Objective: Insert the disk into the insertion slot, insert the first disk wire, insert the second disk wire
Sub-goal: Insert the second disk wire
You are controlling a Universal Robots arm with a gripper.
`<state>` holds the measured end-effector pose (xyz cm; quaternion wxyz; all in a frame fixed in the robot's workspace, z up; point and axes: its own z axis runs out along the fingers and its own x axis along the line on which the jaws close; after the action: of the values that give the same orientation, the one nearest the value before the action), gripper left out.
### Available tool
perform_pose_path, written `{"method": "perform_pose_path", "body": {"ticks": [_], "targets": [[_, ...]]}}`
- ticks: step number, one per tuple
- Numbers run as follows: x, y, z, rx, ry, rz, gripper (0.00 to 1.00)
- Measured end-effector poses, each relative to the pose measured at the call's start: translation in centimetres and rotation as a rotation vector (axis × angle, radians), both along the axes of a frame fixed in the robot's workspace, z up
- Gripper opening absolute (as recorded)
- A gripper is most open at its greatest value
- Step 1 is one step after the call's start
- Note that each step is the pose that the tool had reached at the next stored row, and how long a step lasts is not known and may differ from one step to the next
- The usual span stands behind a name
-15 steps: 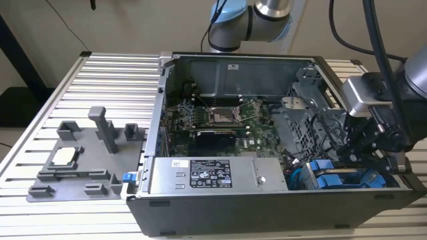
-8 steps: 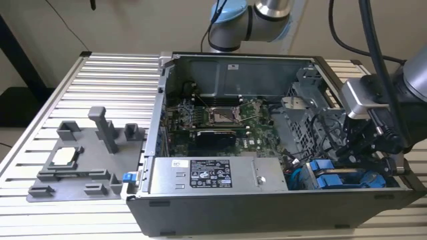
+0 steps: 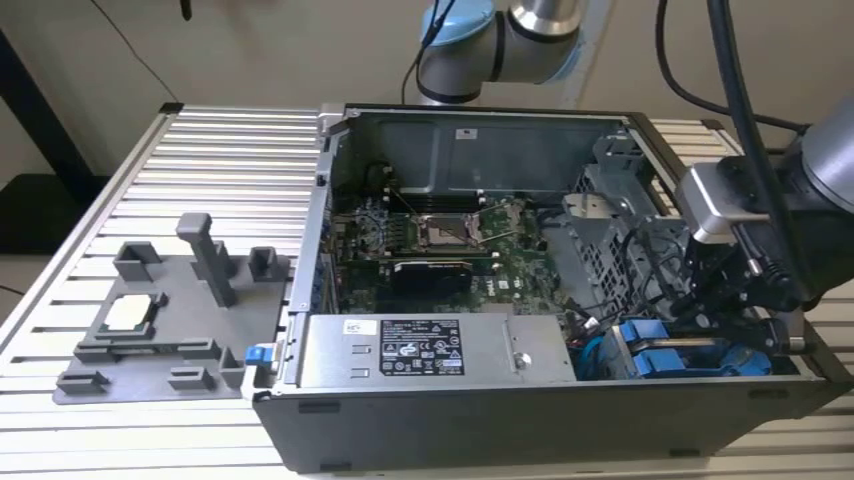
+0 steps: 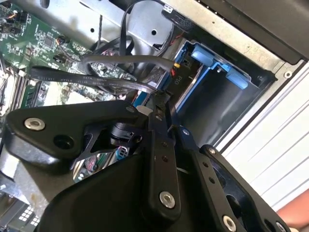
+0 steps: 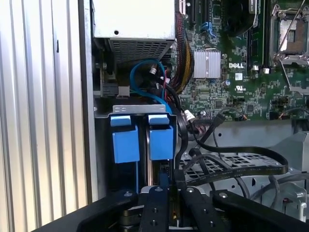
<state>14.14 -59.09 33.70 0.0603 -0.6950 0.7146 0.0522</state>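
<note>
Power-supply box (image 3: 420, 347): silver, fixed, at the exterior view's left of the bay. Insertion slot (image 5: 141, 145): cage holding 2 blue carriers side by side. Disk (image 5: 161, 137): seated in the slot; likely stiff, shock-sensitive; best held by its blue end. Black cables (image 5: 227, 164): soft, crowding alongside. Gripper (image 5: 169, 195): jaws nearly together, whether clamped on anything I cannot tell.

We see an open computer case (image 3: 534, 300) lying on a ribbed worktop (image 3: 200, 180), its green motherboard (image 3: 427, 250) exposed. A silver power-supply box (image 3: 427, 350) sits along the near wall, blue carriers (image 3: 667, 352) beside it. The arm (image 3: 774, 200) reaches in from the exterior view's right. A grey fixture (image 3: 160, 320) lies outside the case.
</note>
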Motion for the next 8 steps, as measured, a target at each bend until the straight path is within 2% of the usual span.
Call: {"method": "perform_pose_path", "body": {"ticks": [8], "targets": [[0.01, -0.02, -0.21, 0.0, 0.0, -0.001, 0.17]]}}
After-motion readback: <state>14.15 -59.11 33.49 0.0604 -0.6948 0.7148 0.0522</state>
